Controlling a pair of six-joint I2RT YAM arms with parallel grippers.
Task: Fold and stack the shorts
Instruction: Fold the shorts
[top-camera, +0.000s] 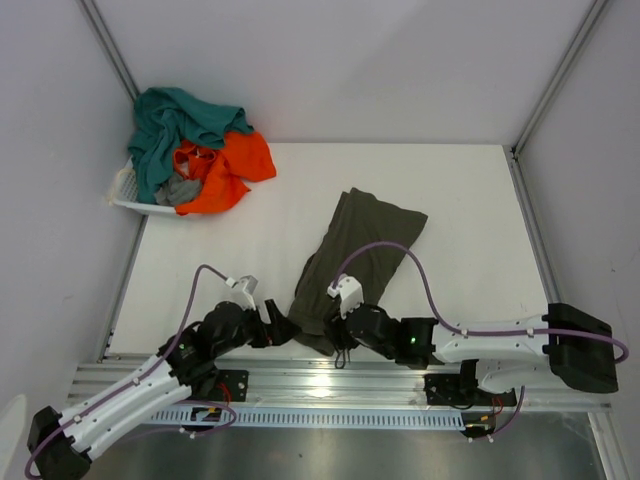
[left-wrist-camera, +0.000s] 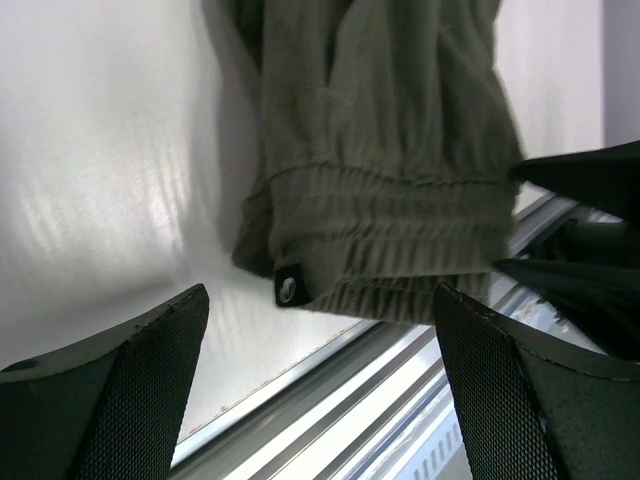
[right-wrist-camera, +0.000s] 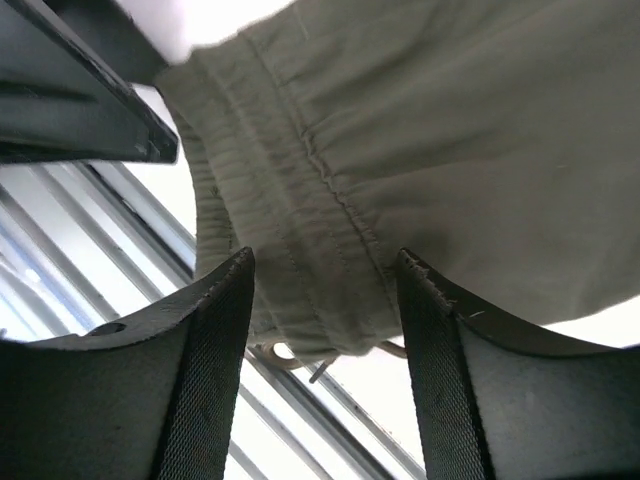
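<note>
Basket (top-camera: 123, 193) holds teal, orange, grey shorts (top-camera: 225, 165); green shorts (top-camera: 362, 245) lie on white table (top-camera: 470, 230). Left pincer (left-wrist-camera: 320, 296) spread wide; right pincer (right-wrist-camera: 325, 262) around waistband, can't tell if pinching.

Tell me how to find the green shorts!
Look at the white table. Near its front edge lies one dark olive-green pair of shorts, all alone. The other clothes are teal and orange, heaped on the white basket in the far left corner.

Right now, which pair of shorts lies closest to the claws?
The olive-green pair, alone near them; teal, orange and grey ones are heaped on the far basket.
</note>
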